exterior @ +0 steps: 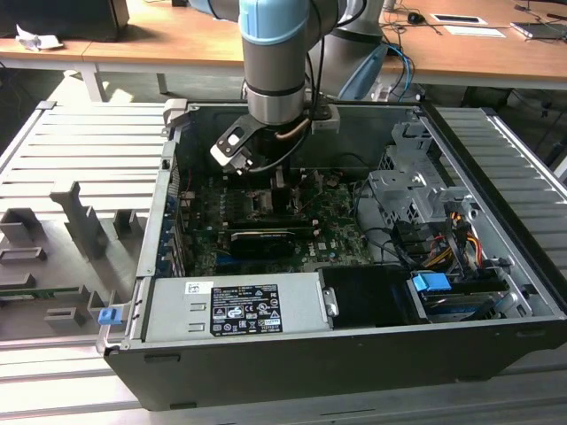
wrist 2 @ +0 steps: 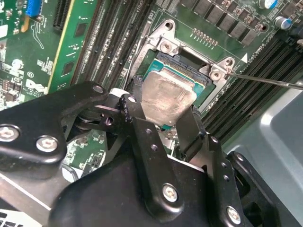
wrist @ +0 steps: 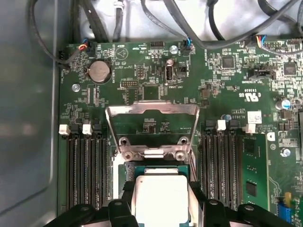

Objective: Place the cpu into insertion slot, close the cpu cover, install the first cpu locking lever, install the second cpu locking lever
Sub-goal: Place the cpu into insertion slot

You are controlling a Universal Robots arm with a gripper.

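The cpu (wrist 2: pixel 169 94) shows its silvery face and sits between my gripper's (wrist 2: pixel 164 109) two black fingers (wrist 2: pixel 138 106), which are open beside its opposite edges. It rests in the insertion slot (wrist 2: pixel 189 64), whose dark inside and metal rim show just beyond the chip. In the first wrist view the cpu (wrist: pixel 158 191) lies in the slot (wrist: pixel 118 172), and the cpu cover (wrist: pixel 151 112) stands swung up and open behind it. A thin locking lever (wrist 2: pixel 267 81) sticks out beside the slot. In the exterior view the gripper (exterior: pixel 268 177) reaches down into the case over the green board (exterior: pixel 332 232).
Rows of memory slots (wrist: pixel 85 170) flank the socket on both sides. A long black card (exterior: pixel 262 237) lies across the board in the exterior view. Cables (wrist: pixel 156 21) hang near the board's edge, the drive cage (exterior: pixel 407 190) stands at the exterior view's right, and case walls (exterior: pixel 168 204) surround the board.
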